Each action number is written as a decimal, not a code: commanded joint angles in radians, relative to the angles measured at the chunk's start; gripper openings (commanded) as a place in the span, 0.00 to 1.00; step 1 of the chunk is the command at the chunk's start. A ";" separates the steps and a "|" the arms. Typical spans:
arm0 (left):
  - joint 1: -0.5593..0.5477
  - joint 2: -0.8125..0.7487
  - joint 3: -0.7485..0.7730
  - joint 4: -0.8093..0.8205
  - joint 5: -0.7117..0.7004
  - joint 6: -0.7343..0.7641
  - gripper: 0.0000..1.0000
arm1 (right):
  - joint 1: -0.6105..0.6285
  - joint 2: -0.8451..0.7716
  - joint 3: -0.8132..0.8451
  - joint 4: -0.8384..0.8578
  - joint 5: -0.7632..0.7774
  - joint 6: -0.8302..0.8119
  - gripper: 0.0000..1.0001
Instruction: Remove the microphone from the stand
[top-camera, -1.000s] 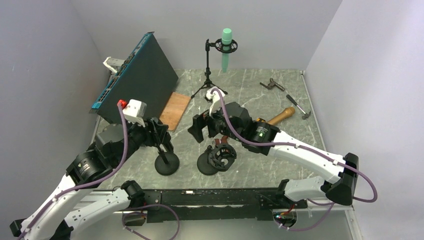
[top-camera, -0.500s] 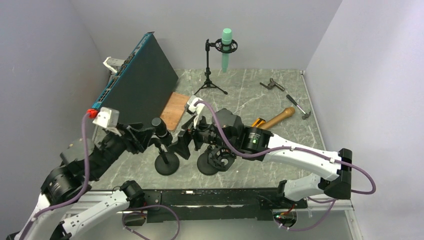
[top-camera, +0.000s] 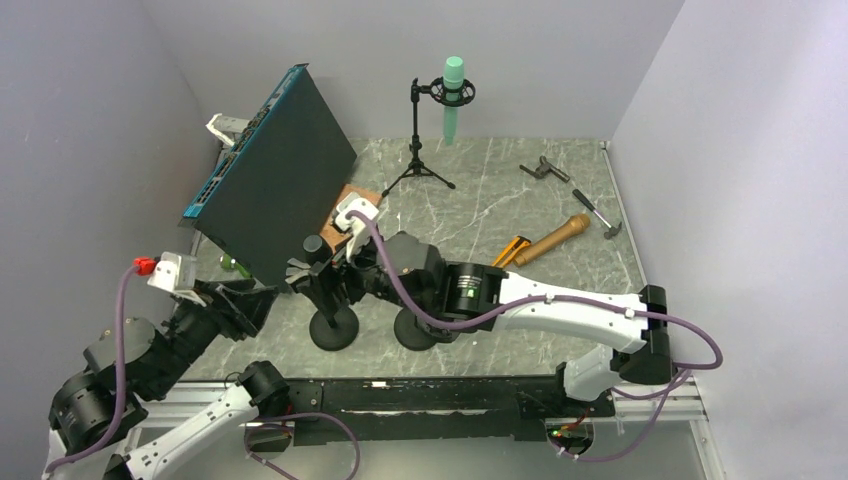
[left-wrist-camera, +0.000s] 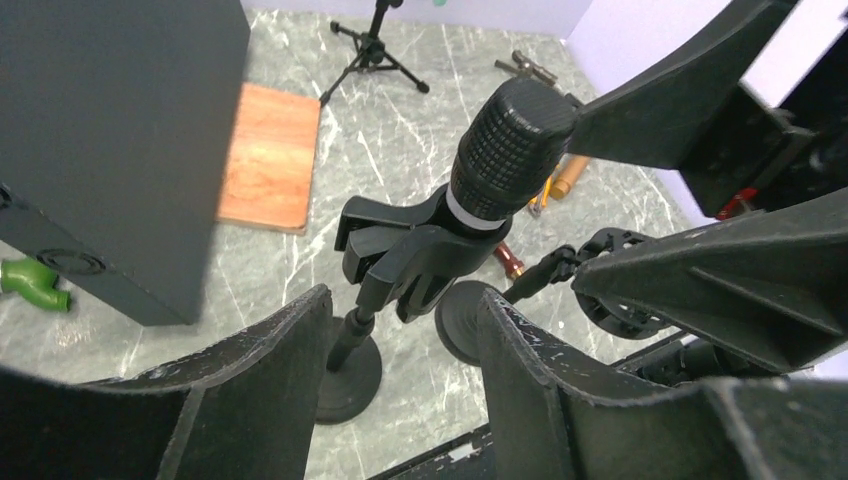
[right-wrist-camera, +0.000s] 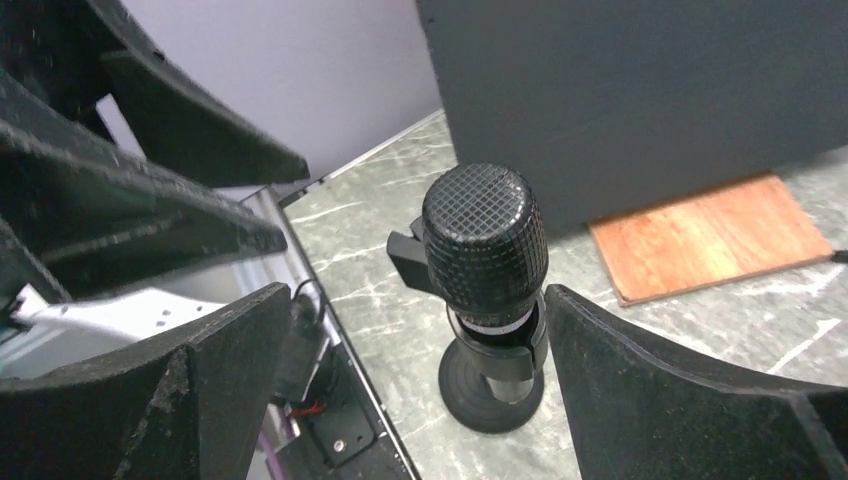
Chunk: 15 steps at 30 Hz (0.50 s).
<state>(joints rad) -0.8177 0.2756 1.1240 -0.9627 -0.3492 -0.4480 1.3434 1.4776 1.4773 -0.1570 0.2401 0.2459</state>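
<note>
Grey marbled tabletop, closed in by pale walls, is carrying everything we are working with. We are looking at the microphone (top-camera: 313, 245), black with a mesh head, sitting tilted in the clip of a short round-based stand (top-camera: 333, 328) near the table's front edge. We are holding the right gripper (right-wrist-camera: 415, 295) spread wide, one finger on each side of the head and touching nothing. The left gripper (left-wrist-camera: 405, 300) is hanging about half open and empty, near the stand on its front-left side.

We are expecting the microphone to be rigid and fairly weighty, with mesh that could dent and a smooth, slippery barrel. So we are judging the barrel just below the pale ring to be the safer hold. The clip is probably gripping by spring, so a pull is likely to tip the stand unless the other hand is pinning its post or base.

For room, the leaning black panel (top-camera: 270, 160) is crowding the left and rear. A second round-based stand (top-camera: 420, 328) is sitting just beside on the right. We are seeing open space mainly upward.
</note>
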 joint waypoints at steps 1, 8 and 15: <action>0.000 -0.002 -0.042 -0.034 -0.015 -0.045 0.59 | 0.035 0.054 0.104 -0.029 0.290 0.013 0.98; 0.000 0.016 -0.070 -0.044 -0.006 -0.068 0.59 | 0.048 0.124 0.158 -0.050 0.387 -0.022 0.96; 0.000 -0.004 -0.111 -0.028 0.018 -0.085 0.61 | 0.048 0.158 0.174 -0.027 0.306 -0.074 0.79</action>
<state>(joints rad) -0.8177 0.2729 1.0382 -1.0142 -0.3523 -0.5137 1.3865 1.6234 1.5913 -0.2092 0.5663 0.2153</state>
